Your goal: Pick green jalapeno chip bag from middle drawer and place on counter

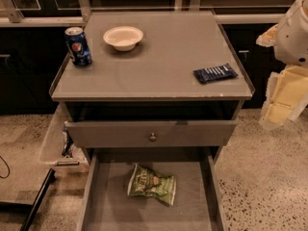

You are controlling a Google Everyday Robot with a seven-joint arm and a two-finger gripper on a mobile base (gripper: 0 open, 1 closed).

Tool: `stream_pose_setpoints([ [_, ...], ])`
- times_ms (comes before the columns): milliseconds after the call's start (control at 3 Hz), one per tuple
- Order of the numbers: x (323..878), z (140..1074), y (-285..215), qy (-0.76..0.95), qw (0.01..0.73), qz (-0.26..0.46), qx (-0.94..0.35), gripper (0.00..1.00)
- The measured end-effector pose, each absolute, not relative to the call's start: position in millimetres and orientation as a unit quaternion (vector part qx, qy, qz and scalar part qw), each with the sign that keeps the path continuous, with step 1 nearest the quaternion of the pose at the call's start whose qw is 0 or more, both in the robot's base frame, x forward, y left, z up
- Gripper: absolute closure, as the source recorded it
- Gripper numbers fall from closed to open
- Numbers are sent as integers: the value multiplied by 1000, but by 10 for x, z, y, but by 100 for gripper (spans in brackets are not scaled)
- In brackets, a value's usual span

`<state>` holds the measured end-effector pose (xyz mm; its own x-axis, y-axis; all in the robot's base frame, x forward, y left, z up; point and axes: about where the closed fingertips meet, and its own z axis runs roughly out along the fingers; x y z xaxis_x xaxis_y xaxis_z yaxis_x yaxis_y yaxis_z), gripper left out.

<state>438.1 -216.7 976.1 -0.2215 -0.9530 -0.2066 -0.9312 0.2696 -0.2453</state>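
Note:
The green jalapeno chip bag (151, 184) lies flat on the floor of the open middle drawer (106, 211), near its back and about centred. The counter (159, 61) is the grey top of the cabinet above it. My gripper (281, 102) hangs at the right edge of the view, beside the counter's right front corner. It is well above and to the right of the bag and holds nothing that I can see.
On the counter stand a blue soda can (78, 46) at the left and a white bowl (123, 37) behind it. A dark blue snack wrapper (215, 73) lies at the right. A drawer front with a round knob (152, 136) projects above the middle drawer.

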Motion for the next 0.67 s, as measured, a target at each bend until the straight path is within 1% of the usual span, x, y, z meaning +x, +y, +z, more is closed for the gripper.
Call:
stream_pose_setpoints([
  [333,4382,9761,-2166,781,159,-34,-603,0],
  [667,4445,9592,-2129,790,155,-17,-593,0],
])
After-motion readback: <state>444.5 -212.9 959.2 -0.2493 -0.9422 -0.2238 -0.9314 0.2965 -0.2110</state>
